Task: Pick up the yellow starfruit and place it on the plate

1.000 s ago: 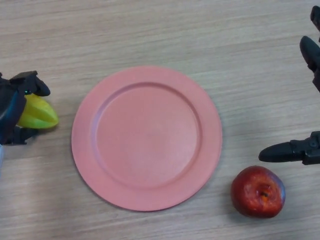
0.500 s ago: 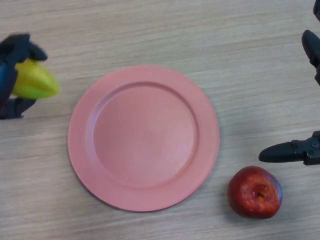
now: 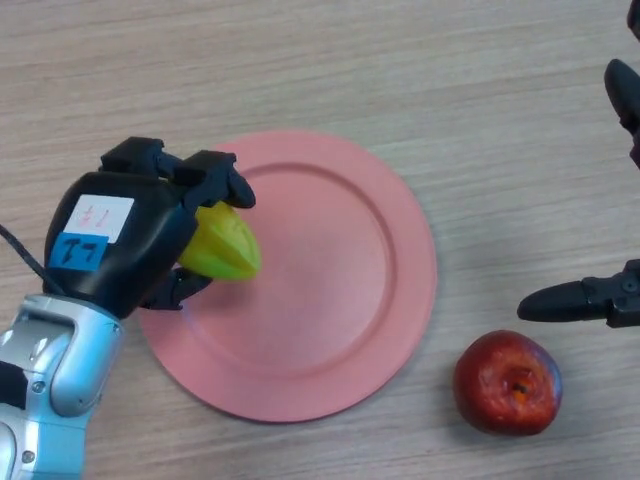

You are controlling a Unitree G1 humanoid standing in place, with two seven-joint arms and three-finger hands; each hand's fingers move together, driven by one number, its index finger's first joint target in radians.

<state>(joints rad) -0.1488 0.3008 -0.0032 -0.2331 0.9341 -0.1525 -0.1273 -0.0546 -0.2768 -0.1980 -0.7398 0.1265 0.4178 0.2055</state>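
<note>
- The left hand [image 3: 135, 240] is curling its fingers round the yellow starfruit [image 3: 222, 243], gripping it from the left so that the fruit's pointed end is projecting right, toward the plate's centre.
- The starfruit is hanging over the left part of the pink plate [image 3: 360, 250]; whether it is touching is unclear.
- The right hand [image 3: 600, 300] is idling at the right edge, fingers straight.
- A red apple [image 3: 507, 384] is lying on the desk [image 3: 320, 60], near right of the plate.
</note>
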